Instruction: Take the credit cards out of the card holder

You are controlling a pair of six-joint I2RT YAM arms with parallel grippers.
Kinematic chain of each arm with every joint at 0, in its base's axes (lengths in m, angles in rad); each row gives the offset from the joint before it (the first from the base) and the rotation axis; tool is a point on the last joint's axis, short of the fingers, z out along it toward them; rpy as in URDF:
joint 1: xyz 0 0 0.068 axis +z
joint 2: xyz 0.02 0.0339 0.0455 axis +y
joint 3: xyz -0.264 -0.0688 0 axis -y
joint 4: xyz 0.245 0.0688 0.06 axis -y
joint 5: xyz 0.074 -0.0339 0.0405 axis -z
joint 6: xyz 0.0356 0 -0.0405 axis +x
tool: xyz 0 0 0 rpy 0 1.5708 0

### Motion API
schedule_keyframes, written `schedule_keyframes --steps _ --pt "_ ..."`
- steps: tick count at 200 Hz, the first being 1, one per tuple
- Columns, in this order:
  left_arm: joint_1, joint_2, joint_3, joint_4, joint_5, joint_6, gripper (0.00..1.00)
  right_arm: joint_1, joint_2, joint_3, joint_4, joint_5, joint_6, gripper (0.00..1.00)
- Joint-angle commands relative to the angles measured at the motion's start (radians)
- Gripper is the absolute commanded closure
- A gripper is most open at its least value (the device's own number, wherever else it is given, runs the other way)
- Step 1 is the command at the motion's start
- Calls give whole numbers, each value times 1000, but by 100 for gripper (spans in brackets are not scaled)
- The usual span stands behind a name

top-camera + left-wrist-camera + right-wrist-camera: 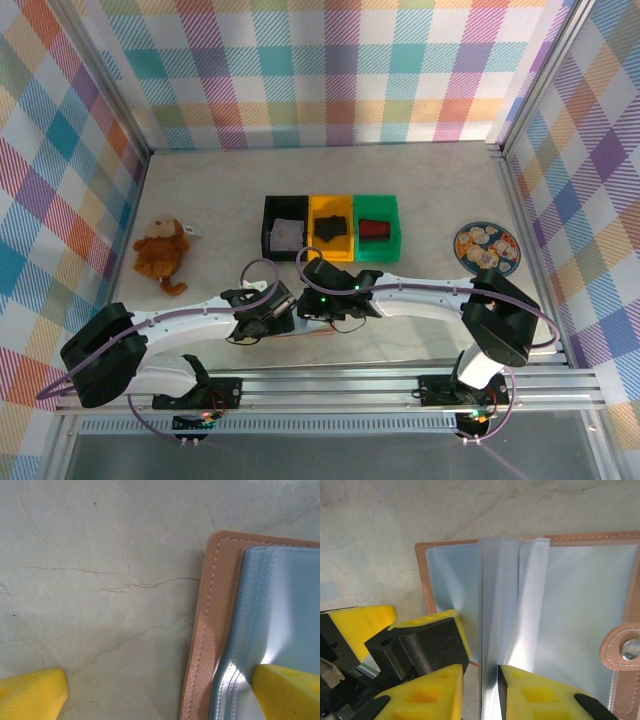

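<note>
- One card holder (560,605) lies open at 6 o'clock from the yellow bin (331,200).
- Right gripper (481,690) is part open around its clear sleeves (500,605); left gripper (160,695) is spread wide.
- Sleeves likely floppy and slick: grip their edges.

Top camera overlooks the table (420,190); both wrist cameras look down close onto the card holder (200,645)

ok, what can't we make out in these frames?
- Top view: pinkish-tan leather card holder hidden under the left hand and right hand.
- Right wrist view: clear plastic sleeves overlap and glare; cards inside can't be confirmed.
- Left wrist view: holder cut off by right and bottom edges.
- Top view: contents of the black, yellow and green bins too small.
</note>
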Motion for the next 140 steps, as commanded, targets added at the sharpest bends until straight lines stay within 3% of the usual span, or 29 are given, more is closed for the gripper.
schedule_keyframes --steps 1,48,140 --pt "-10 85 -84 168 124 -8 4 9 -32 -4 26 -8 0 70" --pt "-10 83 -87 168 122 -8 4 9 -58 -11 31 3 0 65" --pt "-9 79 -88 169 122 -8 4 13 -55 -11 29 6 9 74"
